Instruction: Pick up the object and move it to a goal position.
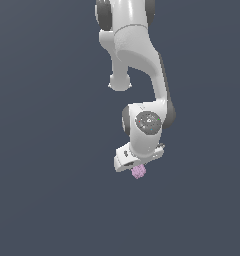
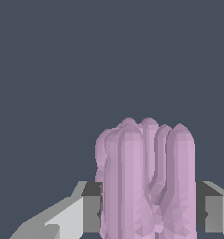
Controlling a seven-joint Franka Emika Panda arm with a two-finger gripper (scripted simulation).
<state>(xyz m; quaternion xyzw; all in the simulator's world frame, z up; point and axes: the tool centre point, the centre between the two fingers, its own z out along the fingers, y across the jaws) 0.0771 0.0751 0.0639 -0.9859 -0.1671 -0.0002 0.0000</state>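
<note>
Pink ridged object [image 2: 146, 182] half-hidden between tool [image 1: 138, 169] fingers [image 2: 88, 207]

Flat dark slate-blue surface [image 1: 47, 200] fills view; uniform, unmarked.

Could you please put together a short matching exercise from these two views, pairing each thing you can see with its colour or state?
Things:
1. pink block
2. gripper
3. arm
4. background

Descriptions:
A. plain dark blue-grey
B. white, reaching down from the top of the exterior view
C. pale pink-lilac, ridged surface
D. fingers pressed against both sides of the block

Pairs: 1-C, 2-D, 3-B, 4-A
</note>
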